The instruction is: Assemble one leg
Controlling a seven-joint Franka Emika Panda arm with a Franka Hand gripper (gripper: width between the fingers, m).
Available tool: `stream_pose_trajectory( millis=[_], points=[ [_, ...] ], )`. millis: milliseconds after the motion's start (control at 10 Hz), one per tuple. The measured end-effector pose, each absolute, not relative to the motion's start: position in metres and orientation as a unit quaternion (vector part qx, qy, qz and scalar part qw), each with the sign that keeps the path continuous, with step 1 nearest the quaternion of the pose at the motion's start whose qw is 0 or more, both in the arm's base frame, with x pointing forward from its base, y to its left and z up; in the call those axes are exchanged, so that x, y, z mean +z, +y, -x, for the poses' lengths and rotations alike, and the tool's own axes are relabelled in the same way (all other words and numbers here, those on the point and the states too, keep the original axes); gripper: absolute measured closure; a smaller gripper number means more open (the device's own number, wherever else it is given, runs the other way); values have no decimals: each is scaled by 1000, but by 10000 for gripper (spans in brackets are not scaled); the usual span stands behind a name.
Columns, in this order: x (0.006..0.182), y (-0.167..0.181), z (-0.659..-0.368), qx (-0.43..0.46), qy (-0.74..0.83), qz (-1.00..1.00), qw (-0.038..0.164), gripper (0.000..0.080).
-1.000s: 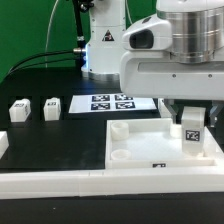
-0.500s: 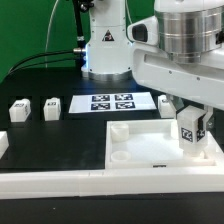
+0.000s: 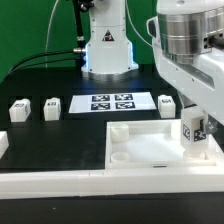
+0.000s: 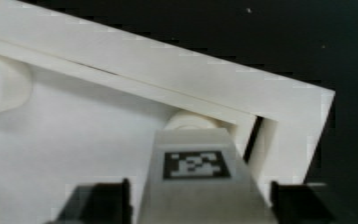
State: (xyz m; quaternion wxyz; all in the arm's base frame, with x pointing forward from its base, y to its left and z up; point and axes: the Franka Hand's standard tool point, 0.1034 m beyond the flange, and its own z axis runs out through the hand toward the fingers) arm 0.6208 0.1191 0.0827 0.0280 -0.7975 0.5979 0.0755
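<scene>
My gripper [image 3: 194,121] is opening around a leg [image 3: 193,131], a small white post with a black-and-white marker facing the camera. The leg stands upright in the corner of the large white tray-like piece [image 3: 150,152] on the exterior view's right. In the wrist view the leg [image 4: 197,160] sits between my two dark fingers [image 4: 105,203], its far end close to the inner corner of the tray's wall [image 4: 274,95].
Two more legs [image 3: 18,110] [image 3: 52,107] stand on the black table at the exterior view's left, and another [image 3: 165,103] stands behind the tray. The marker board [image 3: 112,102] lies in the middle. The robot base [image 3: 108,50] stands behind it.
My gripper has turned in place with the leg in it, and is still over the tray's right corner.
</scene>
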Motion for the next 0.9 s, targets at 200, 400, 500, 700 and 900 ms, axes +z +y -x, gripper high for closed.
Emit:
stream_pose_trajectory(
  millis=[200, 400, 500, 700, 900],
  points=[
    [82, 120, -621, 75, 582, 809, 29, 194],
    [81, 119, -621, 72, 493, 866, 36, 159],
    [80, 116, -621, 70, 436, 896, 41, 152],
    [79, 112, -621, 64, 309, 948, 49, 150],
    [75, 103, -623, 58, 185, 979, 57, 150]
  ],
)
